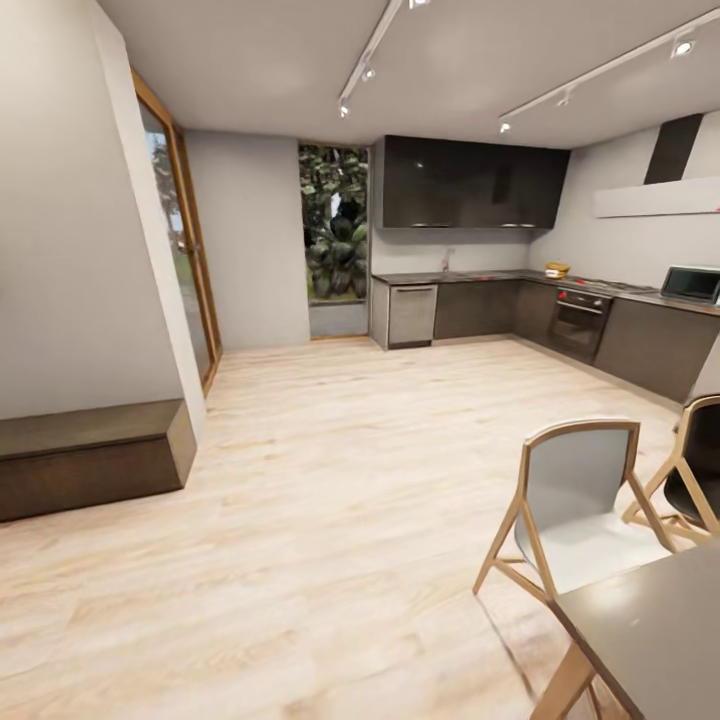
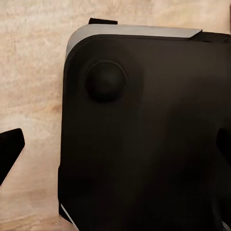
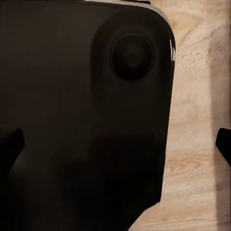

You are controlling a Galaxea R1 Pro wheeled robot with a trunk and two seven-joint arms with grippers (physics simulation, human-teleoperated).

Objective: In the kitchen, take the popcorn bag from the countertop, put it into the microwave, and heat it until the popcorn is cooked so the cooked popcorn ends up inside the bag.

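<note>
Standing well back from the kitchen, the robot faces a broad wooden floor (image 1: 330, 500) in the head view, and the main risk is the drive across it. Nearest on its right sit a grey dining table (image 1: 660, 630) and 2 wood-framed chairs (image 1: 575, 510); cutting the corner toward the far wall could clip them with the base. Beyond, the desk (image 1: 480, 276) runs along the dark cabinets, with the built-in oven (image 1: 580, 320) under it; mistaking that for the target would waste the approach. The microwave (image 1: 691, 284) stands at the far right of the desk, small and easy to lose at the picture's edge. A small yellowish thing (image 1: 556, 269) on the desk near the hob may be the popcorn bag, but it is too small to tell. Each wrist view looks down on dark robot body over the floor, with dark tips at opposite picture edges, so both end effectors look spread apart and hold nothing.
</note>
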